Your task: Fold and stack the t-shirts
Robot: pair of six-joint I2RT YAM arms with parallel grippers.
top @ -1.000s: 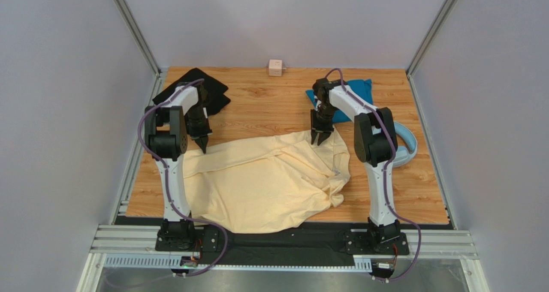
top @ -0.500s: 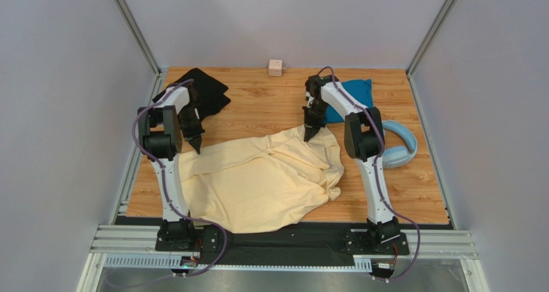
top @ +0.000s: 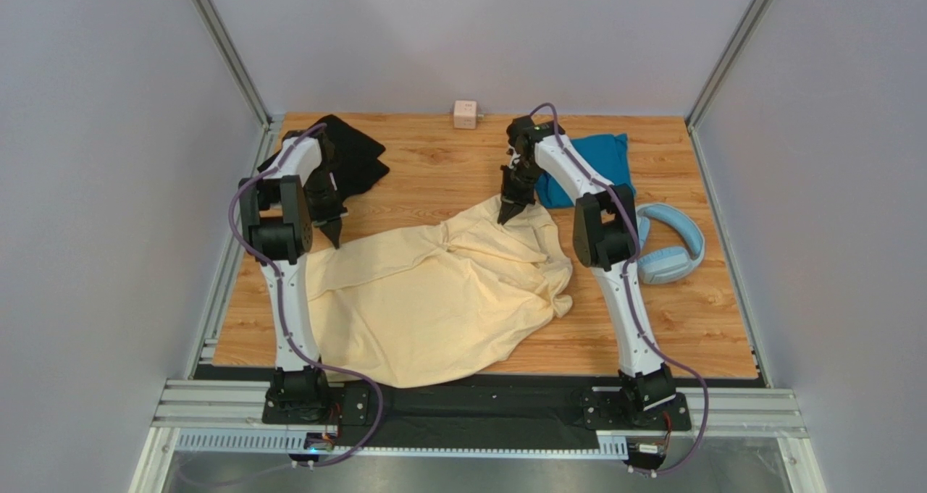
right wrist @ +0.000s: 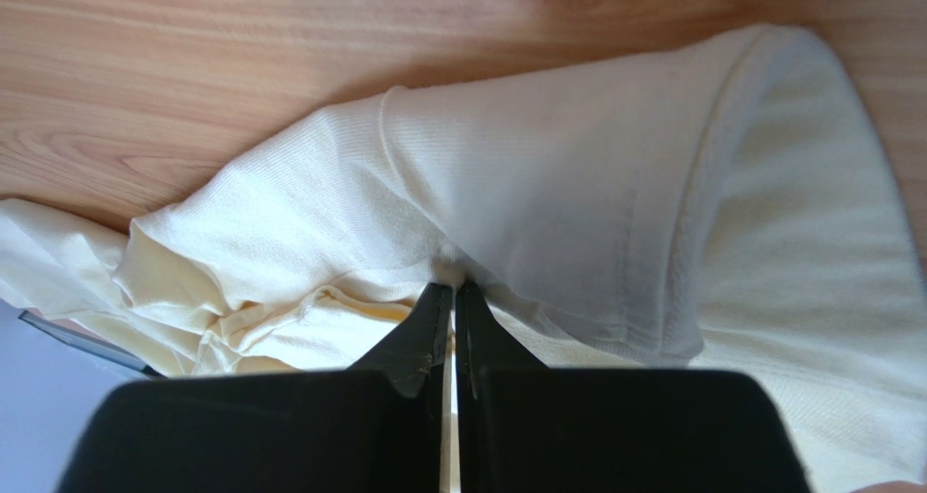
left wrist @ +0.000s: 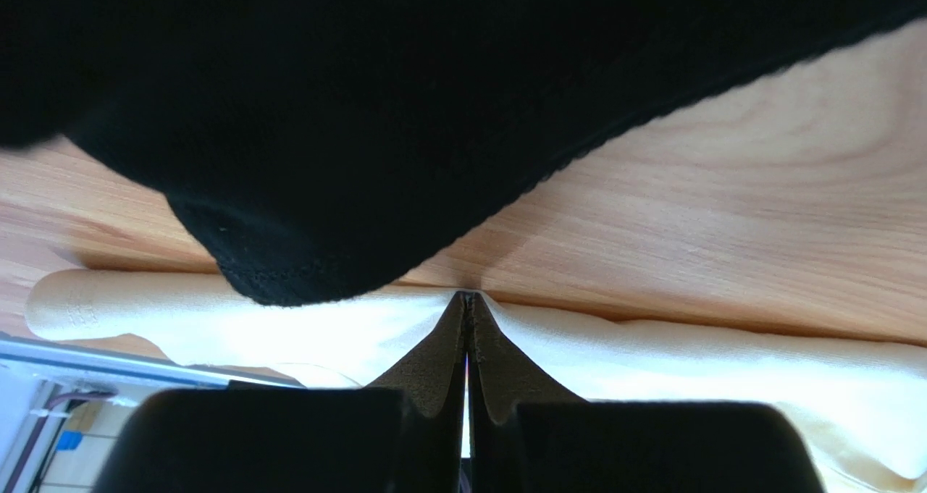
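- The cream shirt (top: 435, 298) is lying rumpled across the near half of the wooden counter (top: 435, 178), and its near hem is reaching the counter's front edge.
- The left jaws are pressing together on the cream shirt's far left edge, pinching a rolled strip of the cloth.
- The right jaws are also closing tight on the cream shirt, gripping a fold at its far right corner, beside a seamed band that looks like a sleeve.
- Between the two pinched spots the cream shirt's far edge is sagging and bunching into creases.
- The black shirt (top: 348, 151) is lying just beyond the cream shirt's far left corner. In the left wrist view its hem is coming close to the pinched edge, though I cannot tell whether they are touching.
- The teal shirt (top: 593, 156) is lying beyond the cream shirt's far right corner, apart from it.
- The light-blue headphones (top: 669, 249) are sitting to the right of the cream shirt.
- The small pink cube (top: 466, 114) is sitting well beyond the cream shirt.
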